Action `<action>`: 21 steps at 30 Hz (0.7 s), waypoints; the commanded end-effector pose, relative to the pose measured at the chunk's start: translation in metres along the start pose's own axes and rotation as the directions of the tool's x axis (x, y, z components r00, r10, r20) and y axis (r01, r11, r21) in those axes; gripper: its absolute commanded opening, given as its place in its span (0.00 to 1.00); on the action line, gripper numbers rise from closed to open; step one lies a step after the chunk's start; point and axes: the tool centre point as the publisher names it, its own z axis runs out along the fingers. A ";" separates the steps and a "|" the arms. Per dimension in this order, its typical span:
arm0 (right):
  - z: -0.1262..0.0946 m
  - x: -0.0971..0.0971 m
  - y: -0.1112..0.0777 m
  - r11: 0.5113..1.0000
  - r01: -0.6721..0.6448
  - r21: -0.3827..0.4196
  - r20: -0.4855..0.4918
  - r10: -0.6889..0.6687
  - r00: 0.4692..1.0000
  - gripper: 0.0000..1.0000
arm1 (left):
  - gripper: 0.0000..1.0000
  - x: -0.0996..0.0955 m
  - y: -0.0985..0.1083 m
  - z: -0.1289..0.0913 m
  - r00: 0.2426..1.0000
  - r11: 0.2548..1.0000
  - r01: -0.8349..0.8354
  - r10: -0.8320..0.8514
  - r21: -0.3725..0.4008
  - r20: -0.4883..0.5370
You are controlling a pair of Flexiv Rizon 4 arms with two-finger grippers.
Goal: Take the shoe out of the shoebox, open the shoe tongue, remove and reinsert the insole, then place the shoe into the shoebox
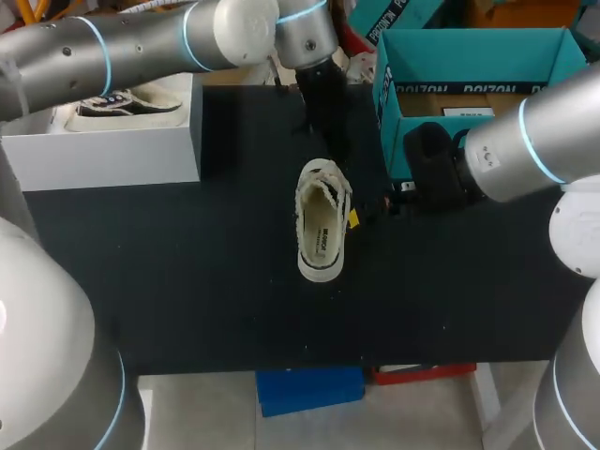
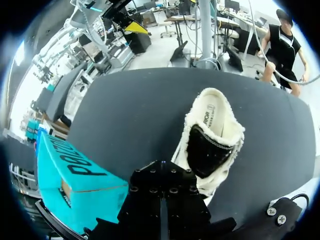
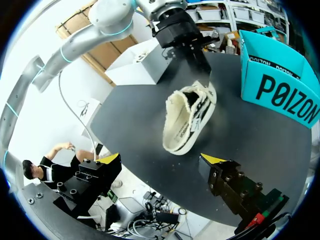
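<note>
- Shoe (image 1: 319,225): cream, on the middle of the black tabletop (image 1: 187,281), outside the shoebox, opening facing up, pale insole (image 1: 321,234) showing inside
- Shoebox (image 1: 487,47): teal, open, at the far right of the tabletop, apart from the shoe
- Left tool (image 1: 330,145): at the shoe's far end, over the tongue; its fingers are together
- Right tool (image 3: 160,159): yellow tips wide apart, well above the tabletop to the shoe's right, clamping nothing
- White box (image 1: 103,155): far left, holding a second shoe (image 1: 127,103)
</note>
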 end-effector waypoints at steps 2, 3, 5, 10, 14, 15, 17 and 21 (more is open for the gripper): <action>0.001 0.001 0.000 1.000 -0.001 0.001 0.003 0.001 1.000 1.00 | 0.00 0.037 -0.010 -0.031 0.995 0.964 -0.072 0.086 -0.254 0.047; 0.001 0.001 0.000 1.000 -0.001 0.001 0.003 0.001 1.000 1.00 | 0.00 0.042 -0.009 -0.032 0.994 0.958 -0.084 0.100 -0.275 0.045; 0.001 0.001 0.000 1.000 -0.001 0.001 0.003 0.001 1.000 1.00 | 0.00 0.050 -0.005 -0.031 0.991 0.941 -0.113 0.132 -0.320 0.038; 0.001 0.001 0.000 1.000 -0.001 0.001 0.003 0.001 1.000 1.00 | 0.00 0.063 -0.001 -0.019 0.988 0.923 -0.136 0.152 -0.361 0.017; 0.001 0.001 0.000 1.000 -0.001 0.001 0.003 0.001 1.000 1.00 | 0.00 0.069 -0.006 -0.002 0.989 0.938 -0.129 0.146 -0.321 0.029; 0.001 0.001 0.000 1.000 -0.001 0.001 0.003 0.001 1.000 1.00 | 0.00 0.070 -0.008 0.003 0.989 0.941 -0.130 0.146 -0.312 0.028; 0.001 0.001 0.000 1.000 -0.001 0.001 0.003 0.001 1.000 1.00 | 0.00 0.073 -0.009 0.012 0.989 0.945 -0.132 0.145 -0.299 0.022; 0.001 0.001 0.000 1.000 -0.001 0.001 0.003 0.001 1.000 1.00 | 0.00 0.075 -0.011 0.029 0.990 0.956 -0.121 0.134 -0.268 0.033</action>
